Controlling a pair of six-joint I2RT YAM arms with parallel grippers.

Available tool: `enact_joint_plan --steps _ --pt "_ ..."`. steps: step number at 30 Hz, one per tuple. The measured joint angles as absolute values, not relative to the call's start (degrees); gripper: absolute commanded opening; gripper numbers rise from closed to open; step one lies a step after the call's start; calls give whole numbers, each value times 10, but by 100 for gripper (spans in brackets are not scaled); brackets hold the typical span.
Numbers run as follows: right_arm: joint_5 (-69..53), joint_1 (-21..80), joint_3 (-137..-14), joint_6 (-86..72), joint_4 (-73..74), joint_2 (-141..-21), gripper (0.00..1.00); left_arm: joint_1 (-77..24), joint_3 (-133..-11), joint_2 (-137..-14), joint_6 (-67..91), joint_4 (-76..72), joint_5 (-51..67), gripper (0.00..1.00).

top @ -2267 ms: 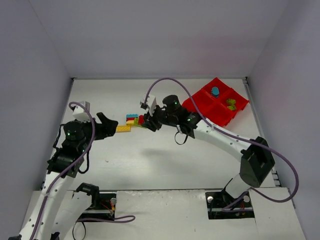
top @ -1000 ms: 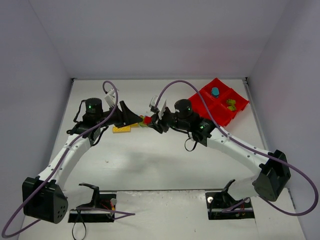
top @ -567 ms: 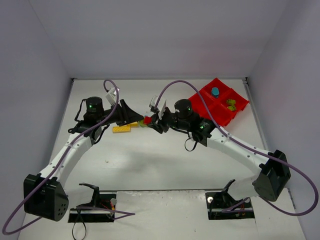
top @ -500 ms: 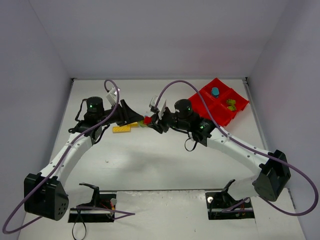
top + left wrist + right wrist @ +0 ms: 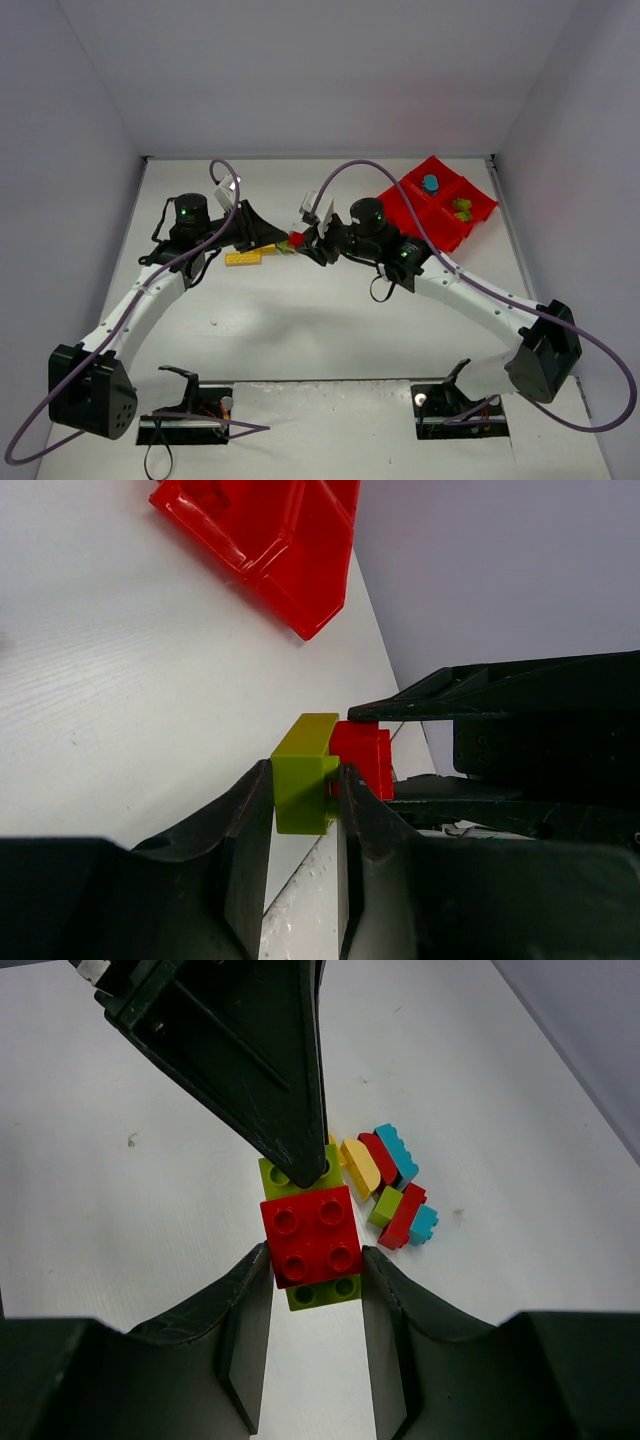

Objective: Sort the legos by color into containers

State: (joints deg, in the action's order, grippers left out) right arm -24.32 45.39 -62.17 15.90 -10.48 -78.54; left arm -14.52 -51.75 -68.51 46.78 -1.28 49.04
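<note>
**Two-arm hold above mid-counter, near to far.** The left gripper [image 5: 305,798] is clamped narrowly on one end of a green brick [image 5: 303,765]. Its fingers press both flanks of the brick. The right gripper [image 5: 315,1265] faces it tip to tip and is closed on a red brick [image 5: 312,1236], which is studded onto that same green brick.

The joined pair hangs clear of the counter [image 5: 300,320]. Its long axis runs from one gripper to the other, green end toward the left arm and red end toward the right.

The step in hand appears to be prying the two colours apart. That likely calls for opposed pulls across the stud joint rather than along it.

Just beyond and below the pair, loose bricks [image 5: 390,1185] in yellow, red, blue and green lie clustered on the counter.

Farthest, at the right rear, sits the tray [image 5: 408,218], already holding blue and green pieces in separate compartments. The right arm is the nearer one to it.
</note>
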Motion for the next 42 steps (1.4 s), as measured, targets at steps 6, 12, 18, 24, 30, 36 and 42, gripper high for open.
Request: enact_joint_plan --steps 6,12,18,24,30,36,42 --pt "-242 454 -619 158 -105 -784 0 -154 -515 -676 456 -9 469 0" --pt "-240 454 -612 154 -105 -782 0 -164 -515 -672 438 3 448 0" --pt "-238 435 -605 144 -120 -778 0 -167 -508 -672 426 25 431 0" --pt "-217 381 -598 132 -146 -747 0 -168 -507 -672 414 55 406 0" --pt "-139 314 -596 104 -161 -753 0 -168 -508 -672 405 72 396 0" --pt "-47 202 -634 47 -142 -878 0 -168 -514 -670 390 87 391 0" --pt "-10 158 -693 4 -109 -1008 30 -168 -515 -655 378 99 387 0"
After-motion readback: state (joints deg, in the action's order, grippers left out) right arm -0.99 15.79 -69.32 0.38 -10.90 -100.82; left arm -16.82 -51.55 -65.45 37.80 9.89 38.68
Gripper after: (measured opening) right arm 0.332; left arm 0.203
